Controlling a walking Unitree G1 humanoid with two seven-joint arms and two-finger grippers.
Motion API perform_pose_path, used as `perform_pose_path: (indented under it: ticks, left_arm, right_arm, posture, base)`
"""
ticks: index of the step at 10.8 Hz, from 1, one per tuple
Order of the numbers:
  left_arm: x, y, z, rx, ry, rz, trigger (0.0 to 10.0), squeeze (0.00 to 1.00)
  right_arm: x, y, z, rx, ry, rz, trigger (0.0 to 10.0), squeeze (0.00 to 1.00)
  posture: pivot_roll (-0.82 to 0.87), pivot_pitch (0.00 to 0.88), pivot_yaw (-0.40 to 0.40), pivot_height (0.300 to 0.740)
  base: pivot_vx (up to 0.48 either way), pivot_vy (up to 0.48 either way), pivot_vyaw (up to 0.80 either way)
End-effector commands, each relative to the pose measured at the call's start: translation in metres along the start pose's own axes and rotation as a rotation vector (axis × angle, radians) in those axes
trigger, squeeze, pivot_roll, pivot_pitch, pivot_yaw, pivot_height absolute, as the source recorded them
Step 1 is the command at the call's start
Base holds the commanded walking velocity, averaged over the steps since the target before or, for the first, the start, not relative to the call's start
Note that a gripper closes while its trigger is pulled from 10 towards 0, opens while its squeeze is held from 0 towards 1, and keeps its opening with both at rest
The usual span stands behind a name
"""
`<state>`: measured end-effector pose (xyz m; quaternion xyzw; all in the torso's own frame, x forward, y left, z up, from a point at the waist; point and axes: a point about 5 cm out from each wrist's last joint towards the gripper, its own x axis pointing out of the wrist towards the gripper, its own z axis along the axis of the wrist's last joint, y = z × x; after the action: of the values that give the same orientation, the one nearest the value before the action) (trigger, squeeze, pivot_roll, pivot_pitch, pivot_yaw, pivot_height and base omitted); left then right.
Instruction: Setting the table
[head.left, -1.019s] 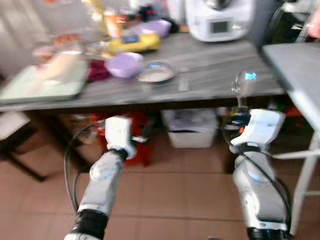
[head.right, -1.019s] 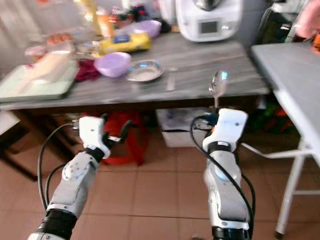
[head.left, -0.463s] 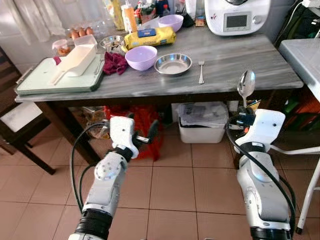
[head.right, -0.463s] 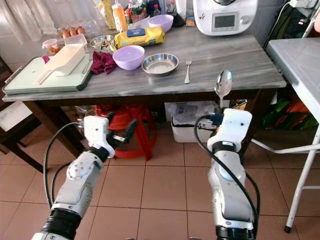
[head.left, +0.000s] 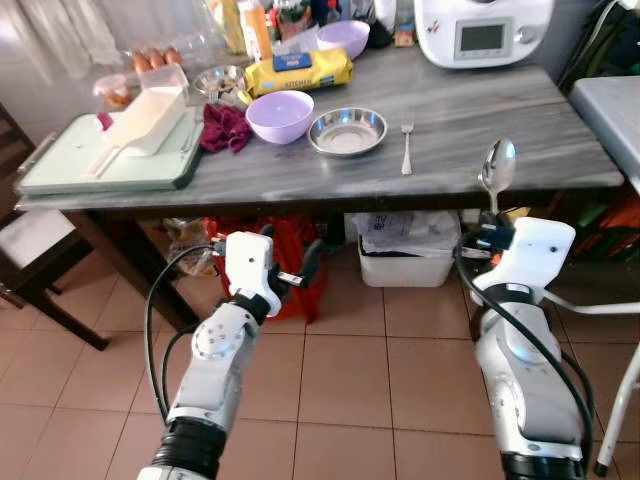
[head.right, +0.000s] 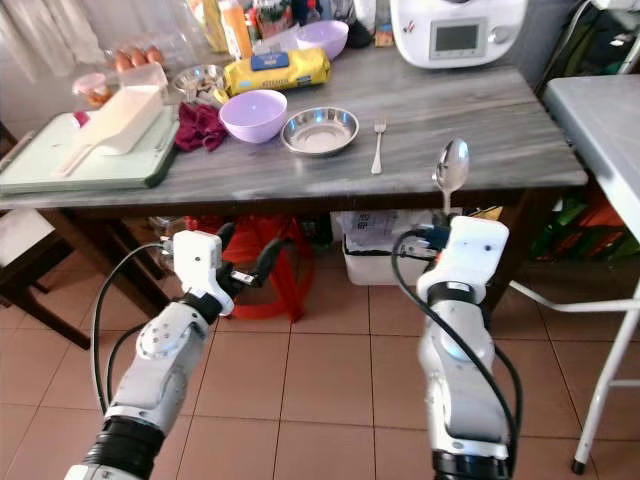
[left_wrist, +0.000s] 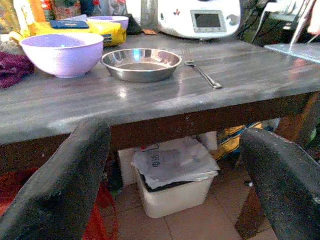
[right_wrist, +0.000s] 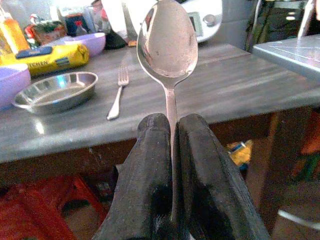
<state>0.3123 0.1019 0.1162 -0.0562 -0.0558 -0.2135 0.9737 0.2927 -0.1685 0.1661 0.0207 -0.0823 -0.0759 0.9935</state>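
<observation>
In front of table edge, R gripper fingers clamp spoon upright.

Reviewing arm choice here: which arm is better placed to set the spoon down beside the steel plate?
Right. The right gripper already pinches the spoon upright near the table edge, close to the fork. The left gripper is open and empty.

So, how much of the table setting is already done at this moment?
Done: a steel plate and a fork beside it lie on the table. In hand: the right gripper holds a spoon upright, short of the table's edge. Left: laying the spoon by the plate. The left gripper is open, empty.
</observation>
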Motion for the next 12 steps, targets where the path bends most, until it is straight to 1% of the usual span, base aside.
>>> perform_pose_path:
  ticks: [1, 12]
  left_arm:
    - [0.0015, -0.0004, 0.0035, 0.003, -0.012, -0.005, 10.0, 0.0]
    - [0.0004, -0.0047, 0.0006, -0.001, -0.004, -0.026, 10.0, 0.0]
  right_arm:
    - [0.0002, -0.0004, 0.0026, -0.003, -0.014, -0.002, 10.0, 0.0]
    - [0.0017, 0.0003, 0.0024, 0.001, -0.012, 0.004, 10.0, 0.0]
  posture:
    - [-0.15, 0.09, 0.135, 0.74]
    - [-0.15, 0.085, 0.129, 0.74]
  base:
    - [0.368, 0.0, 0.0]
    - [0.355, 0.0, 0.0]
